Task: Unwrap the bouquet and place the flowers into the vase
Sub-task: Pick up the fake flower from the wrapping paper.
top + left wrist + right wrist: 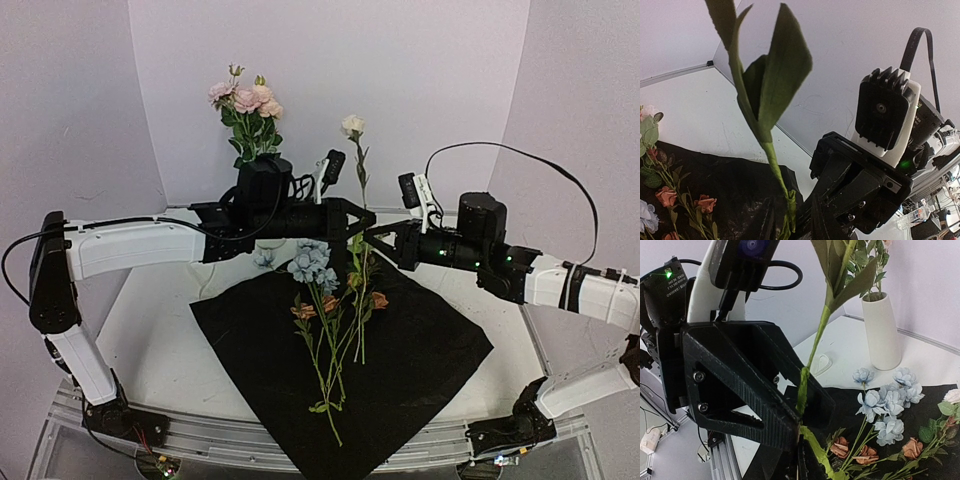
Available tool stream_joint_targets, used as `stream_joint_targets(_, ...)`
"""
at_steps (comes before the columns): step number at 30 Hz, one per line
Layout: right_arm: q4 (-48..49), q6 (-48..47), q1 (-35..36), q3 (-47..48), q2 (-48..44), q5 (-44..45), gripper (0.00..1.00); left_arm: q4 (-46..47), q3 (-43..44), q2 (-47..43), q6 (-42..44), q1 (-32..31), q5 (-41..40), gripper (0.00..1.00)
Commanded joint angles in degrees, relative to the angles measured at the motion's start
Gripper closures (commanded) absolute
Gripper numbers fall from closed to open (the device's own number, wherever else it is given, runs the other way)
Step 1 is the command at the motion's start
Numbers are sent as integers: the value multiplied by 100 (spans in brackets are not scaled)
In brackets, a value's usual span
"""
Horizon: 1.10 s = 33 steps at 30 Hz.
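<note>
Overhead, from the top camera: left fingers [350,228] and right fingers [385,238] tip to tip above the black wrapping sheet [430,350], both at one upright white flower stem [361,180], long axis vertical, bloom on top. Behind the left wrist, far left, pink blooms [247,98] upright. Flat on the sheet, blue and rust flowers [310,265].

From the left wrist: stem rising straight out between the fingers, leaves overhead. Narrowly parted around it; cannot tell whether pinching.

From the right wrist: right fingers shut on the stem low down, just under the left pair. At the far side of the bench [920,370], white vase [881,330] with green stems already inside, well apart from the held stem. Left arm likely the nearer to it.
</note>
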Motion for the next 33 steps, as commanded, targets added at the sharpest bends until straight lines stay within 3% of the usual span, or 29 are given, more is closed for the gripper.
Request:
stream_joint_targets(1, 359, -24, 16, -11, -17, -128, 96, 175, 286, 33, -17, 8, -7, 83)
stream_joint_targets(6, 348, -31, 17, -32, -30, -79, 86, 169, 273, 32, 47, 10, -58, 99)
stream_joint_targets(14, 312, -97, 23, -217, -125, 287, 55, 138, -38, -412, 1061, 10, -859, 100)
stream_joint_targets(20, 269, -172, 20, -366, -345, 585, 35, 69, -158, -886, 2053, 9, -1921, 100)
stream_joint_targets(24, 268, -211, 17, -469, -511, 836, 28, 64, -80, -1082, 2775, 14, -2806, 100)
stream_joint_targets(33, 268, -237, 16, -516, -615, 1015, 27, 218, 816, -750, 4404, 77, -4468, 100)
